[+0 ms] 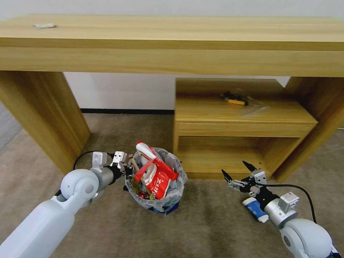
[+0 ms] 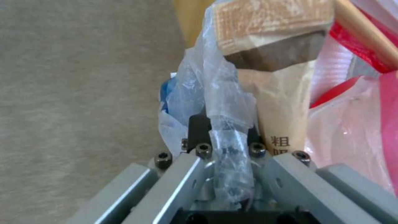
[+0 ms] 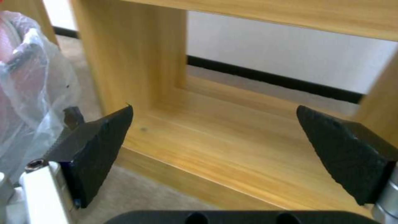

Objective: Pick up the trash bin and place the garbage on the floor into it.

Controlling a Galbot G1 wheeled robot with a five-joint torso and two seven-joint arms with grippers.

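Left hand (image 1: 126, 171) positioned at the near-left rim of the trash bin (image 1: 171, 199), fingers clamped narrow on the rim and its crinkly translucent liner (image 2: 226, 146), as confirmed in the left wrist view. Left arm extended from the lower left corner of the head view.

Trash bin located on the floor (image 1: 200, 229), on the beige carpet in front of the wooden bench (image 1: 172, 39), between the two arms. Blue base visible at the near side. Bin filled above the rim with the garbage: red-and-white wrapper (image 1: 157, 181) with white lettering on top, a wooden stick (image 1: 135, 164) leaning near the left hand, a tan paper packet (image 2: 282, 102) with printed characters pressed against the liner in the left wrist view.

Low wooden shelf unit (image 1: 243, 114) placed under the bench, right of the bin, with a small yellow-and-black item in clear plastic (image 1: 236, 100) on top.

Right hand (image 1: 239, 172) held above the floor, right of the bin and apart from it, in front of the shelf unit. Fingers spread wide, nothing between them; black textured pads (image 3: 99, 149) seen far apart in the right wrist view. Blue-and-white cylindrical item (image 1: 255, 210) lying on the floor just beneath the right wrist.
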